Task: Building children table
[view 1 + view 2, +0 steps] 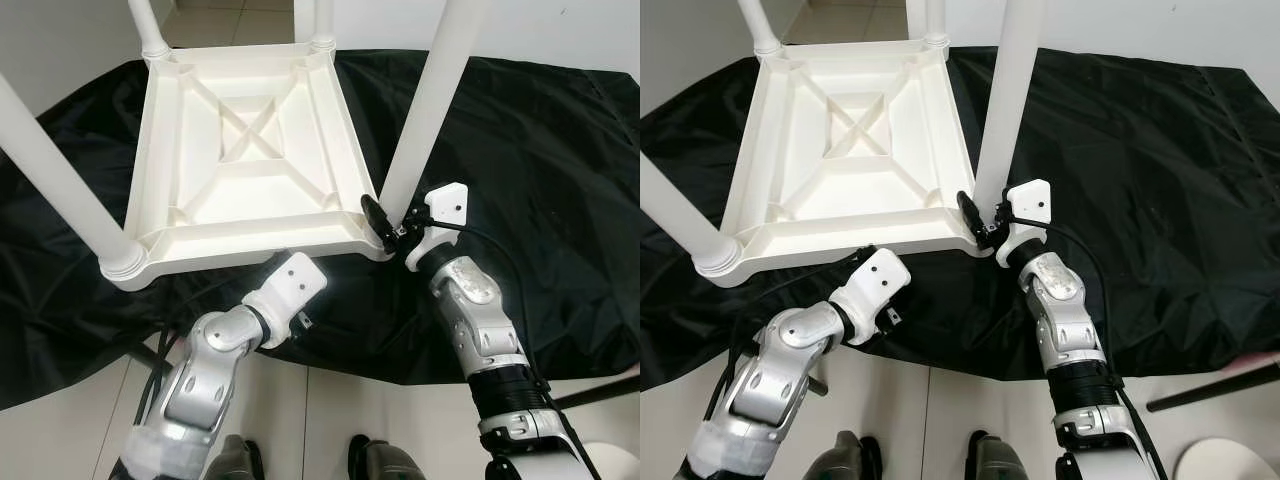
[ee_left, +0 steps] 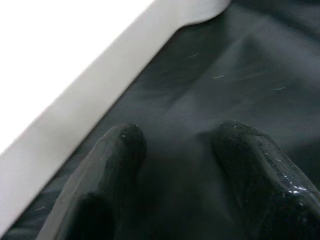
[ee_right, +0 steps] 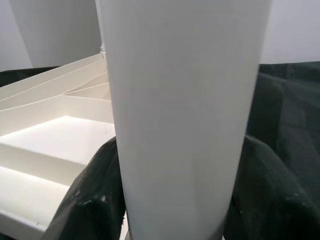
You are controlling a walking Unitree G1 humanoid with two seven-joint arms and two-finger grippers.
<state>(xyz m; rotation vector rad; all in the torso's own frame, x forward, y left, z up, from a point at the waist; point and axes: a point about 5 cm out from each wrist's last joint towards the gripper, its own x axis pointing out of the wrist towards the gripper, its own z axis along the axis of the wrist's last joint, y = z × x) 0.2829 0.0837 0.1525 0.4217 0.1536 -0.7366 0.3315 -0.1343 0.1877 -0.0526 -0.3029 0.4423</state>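
- A black cloth (image 1: 540, 180) covers a table ahead, reaching from the left edge to the far right; pale tiles (image 1: 330, 420) show at its near edge.
- A white tabletop (image 1: 245, 150) lies upside down on the cloth, left of centre, its ribbed underside facing up with a raised X in the middle.
- Four white legs stand in its corners: a near-left leg (image 1: 55, 175) leaning out to the left, a near-right leg (image 1: 430, 100) rising up and to the right, and two far legs (image 1: 150, 25) at the far corners.
- The right gripper (image 3: 172, 210) is at the base of the near-right leg, just right of the tabletop's near-right corner, with one black finger on each side of the leg, clamped against it.
- The left gripper (image 2: 180, 150) is low at the tabletop's near edge, over the cloth; its fingers (image 2: 117, 150) are spread apart with nothing between them, the white rim just beside them.
- A dark rod (image 1: 1220, 385) lies on the tiles at the near right.
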